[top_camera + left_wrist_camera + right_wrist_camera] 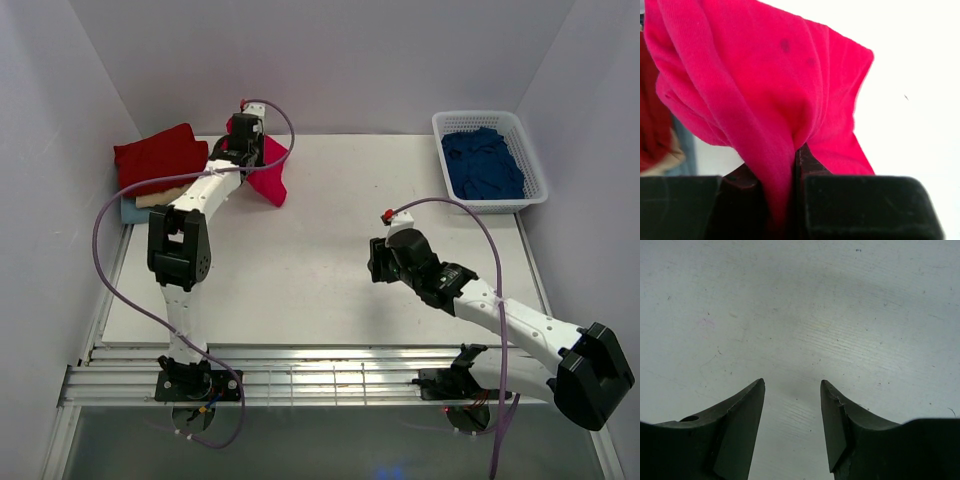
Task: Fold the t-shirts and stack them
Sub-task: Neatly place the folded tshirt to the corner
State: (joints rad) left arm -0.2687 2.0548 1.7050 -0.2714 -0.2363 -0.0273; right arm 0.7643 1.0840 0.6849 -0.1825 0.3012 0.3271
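A bright crimson t-shirt (270,178) hangs bunched from my left gripper (252,148) at the far left of the table. In the left wrist view the crimson t-shirt (765,90) fills most of the frame, and my left gripper (790,160) is shut on a fold of it. Just left of it lies a stack with a dark red t-shirt (160,155) on top, a cream one (165,197) below and a pale blue one (130,210) underneath. My right gripper (374,262) stands open over bare table (800,300), with nothing between the fingers of my right gripper (792,382).
A white lattice basket (478,115) stands at the far right and holds a crumpled navy t-shirt (483,165). Grey walls close in the table on the left, back and right. A metal rail (320,380) runs along the near edge by the arm bases.
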